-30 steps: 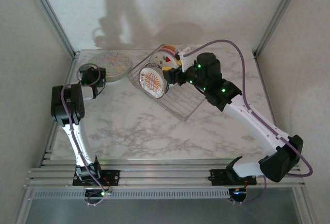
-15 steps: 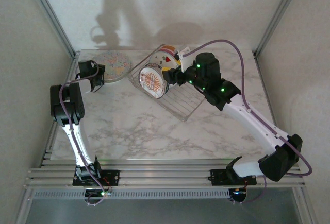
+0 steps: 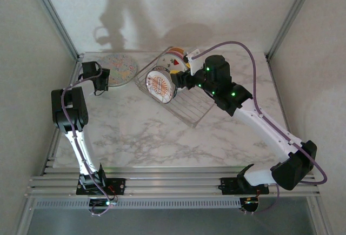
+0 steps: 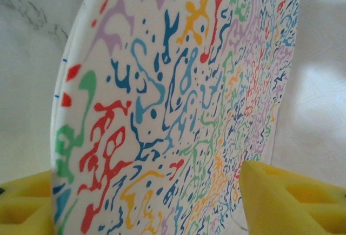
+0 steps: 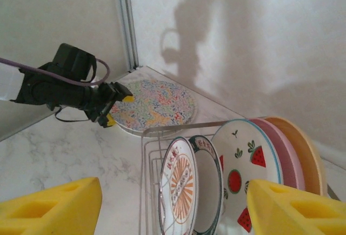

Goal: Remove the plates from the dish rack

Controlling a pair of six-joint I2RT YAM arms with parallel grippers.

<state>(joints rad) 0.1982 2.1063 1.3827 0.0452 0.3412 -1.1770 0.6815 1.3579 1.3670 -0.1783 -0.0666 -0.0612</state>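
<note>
Fingers of the left gripper [image 5: 119, 109] are spread apart at the rim of the large pastel multicolour-patterned plate [image 3: 120, 66], which lies flat on the marble table [image 3: 140, 132], just outside the silver wire dish rack [image 3: 190, 111]. In the rack, the small white sunburst-centred plate [image 5: 178, 183] and the white fruit-motif plate [image 5: 243, 159] stand on edge. Both are judged rigid, glazed-slippery and breakable, and are best pinched at the exposed upper rim. The right gripper [image 5: 173, 205] is poised open above them.

Large plate [image 4: 178, 100]: white, squiggles in red, blue, green, yellow, lilac. Small plate [image 5: 178, 189]: white, orange sunburst centre. Fruit plate [image 5: 246, 159]: white, red watermelon slices. Counter [image 3: 151, 132]: white marble, grey veins. Right end effector [image 5: 174, 197] pads [image 5: 292, 208]: yellow.
</note>
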